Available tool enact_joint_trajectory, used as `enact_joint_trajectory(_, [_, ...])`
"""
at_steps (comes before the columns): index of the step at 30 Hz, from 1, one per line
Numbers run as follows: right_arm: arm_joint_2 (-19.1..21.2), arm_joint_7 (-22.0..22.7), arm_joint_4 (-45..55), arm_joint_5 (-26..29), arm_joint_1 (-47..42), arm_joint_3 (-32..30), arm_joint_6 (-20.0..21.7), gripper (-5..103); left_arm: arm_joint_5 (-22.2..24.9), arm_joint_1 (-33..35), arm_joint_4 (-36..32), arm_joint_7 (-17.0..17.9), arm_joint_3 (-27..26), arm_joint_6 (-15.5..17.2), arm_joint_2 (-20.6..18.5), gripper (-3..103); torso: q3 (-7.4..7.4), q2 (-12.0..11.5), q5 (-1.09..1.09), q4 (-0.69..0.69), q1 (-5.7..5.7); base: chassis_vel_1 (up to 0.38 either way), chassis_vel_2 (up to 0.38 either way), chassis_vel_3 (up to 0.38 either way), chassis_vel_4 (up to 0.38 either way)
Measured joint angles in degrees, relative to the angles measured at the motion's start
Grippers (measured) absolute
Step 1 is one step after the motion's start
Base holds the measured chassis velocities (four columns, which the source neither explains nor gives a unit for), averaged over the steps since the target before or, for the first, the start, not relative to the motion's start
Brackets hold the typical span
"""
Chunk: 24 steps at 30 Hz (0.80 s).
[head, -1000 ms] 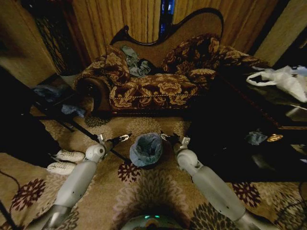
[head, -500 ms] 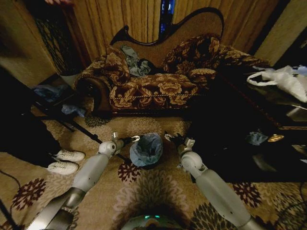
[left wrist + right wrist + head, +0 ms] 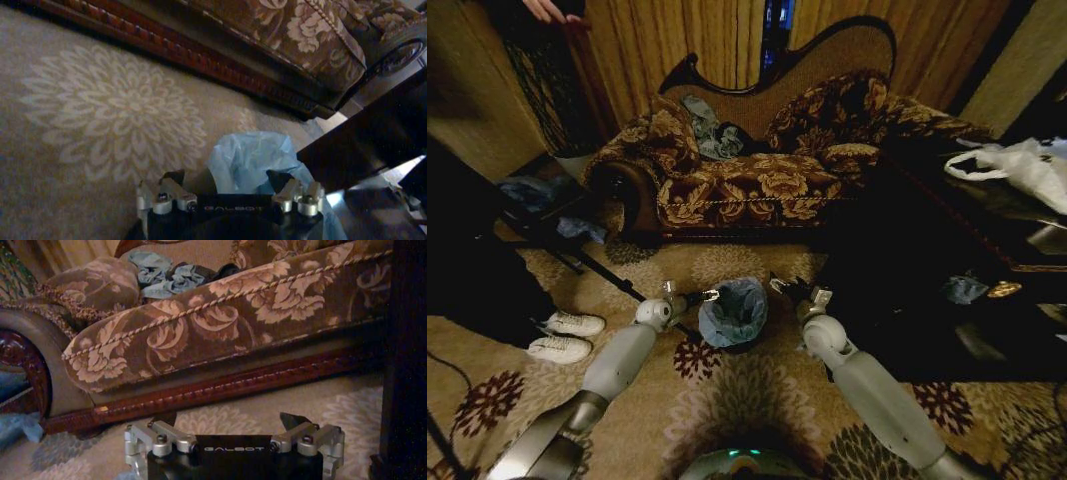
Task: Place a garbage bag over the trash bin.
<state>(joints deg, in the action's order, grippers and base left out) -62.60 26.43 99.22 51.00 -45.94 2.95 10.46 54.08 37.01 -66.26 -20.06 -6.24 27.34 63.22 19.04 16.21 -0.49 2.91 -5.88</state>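
Two grippers flank the trash bin [image 3: 733,335], which stands on the flowered carpet [image 3: 757,390] in front of the floral sofa [image 3: 757,185]. The garbage bag [image 3: 734,308] is draped over the bin's mouth, its light blue wrinkled film covering the rim and spilling down the side, with only a dark strip of the bin showing at the base.

Compared with a second ago, the left gripper [image 3: 708,295] has moved in a short way to just beside the bag's left edge, and the left forearm has swung inward with it. In half a second since then it has hardly shifted. The right gripper [image 3: 777,285] has stayed near the bag's upper right edge, its arm drawn slightly closer. The bag and bin sit as before.

From the left wrist view, the left gripper's fingers [image 3: 175,177] stand spread apart, with the blue film [image 3: 257,157] rising between and just beyond them; whether they touch it cannot be told. In the right wrist view, the right gripper [image 3: 227,421] is likewise spread, pinching nothing, facing the sofa's wooden base rail [image 3: 220,385].

Both gripper bodies carry the word "GALBOT" in light letters. White sneakers [image 3: 562,335] lie on the carpet well to the left.
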Motion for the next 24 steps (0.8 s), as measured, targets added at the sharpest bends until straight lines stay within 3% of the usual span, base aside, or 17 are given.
enact_joint_trajectory(5, [0.12, 0.23, 0.22, -0.17, -0.15, 0.43, -0.19, 100, -0.18, 0.57, -0.3, 0.1, -0.78, -0.35, 0.23, 69, 0.0, 0.0, 0.0, 0.0, 0.0, 0.0, 0.0, 0.0, 0.0])
enact_joint_trajectory(7, [0.13, 0.29, 0.3, -0.17, -0.15, 0.48, -0.23, 100, -0.21, 0.62, -0.3, 0.17, -0.86, -0.37, 0.3, 69, 0.0, 0.0, 0.0, 0.0, 0.0, 0.0, 0.0, 0.0, 0.0])
enact_joint_trajectory(11, [0.38, 0.6, 0.8, 0.08, -0.02, 0.75, -0.32, 100, -0.38, 0.78, -0.26, 0.53, -1.27, -0.49, 0.74, 53, 0.0, 0.0, 0.0, 0.0, 0.0, 0.0, 0.0, 0.0, 0.0])
enact_joint_trajectory(14, [0.44, 0.66, 0.87, 0.1, 0.06, 0.77, -0.37, 100, -0.39, 0.78, -0.26, 0.69, -1.39, -0.52, 0.87, 49, 0.0, 0.0, 0.0, 0.0, 0.0, 0.0, 0.0, 0.0, 0.0])
enact_joint_trajectory(17, [0.66, 0.78, 1.01, 0.15, 0.05, 0.85, -0.4, 100, -0.4, 0.78, -0.27, 0.81, -1.46, -0.69, 0.93, 38, 0.0, 0.0, 0.0, 0.0, 0.0, 0.0, 0.0, 0.0, 0.0])
enact_joint_trajectory(21, [0.75, 0.82, 0.99, 0.1, -0.02, 0.85, -0.46, 100, -0.42, 0.8, -0.35, 0.91, -1.5, -0.79, 0.94, 33, 0.0, 0.0, 0.0, 0.0, 0.0, 0.0, 0.0, 0.0, 0.0])
enact_joint_trajectory(22, [0.81, 0.84, 0.87, 0.07, -0.04, 0.85, -0.5, 100, -0.43, 0.87, -0.57, 0.97, -1.54, -0.84, 0.89, 25, 0.0, 0.0, 0.0, 0.0, 0.0, 0.0, 0.0, 0.0, 0.0])
enact_joint_trajectory(24, [0.82, 0.9, 0.77, 0.07, -0.04, 0.85, -0.51, 100, -0.42, 0.97, -0.84, 0.99, -1.57, -0.86, 0.68, 22, 0.0, 0.0, 0.0, 0.01, 0.0, 0.0, 0.0, 0.0, 0.0])
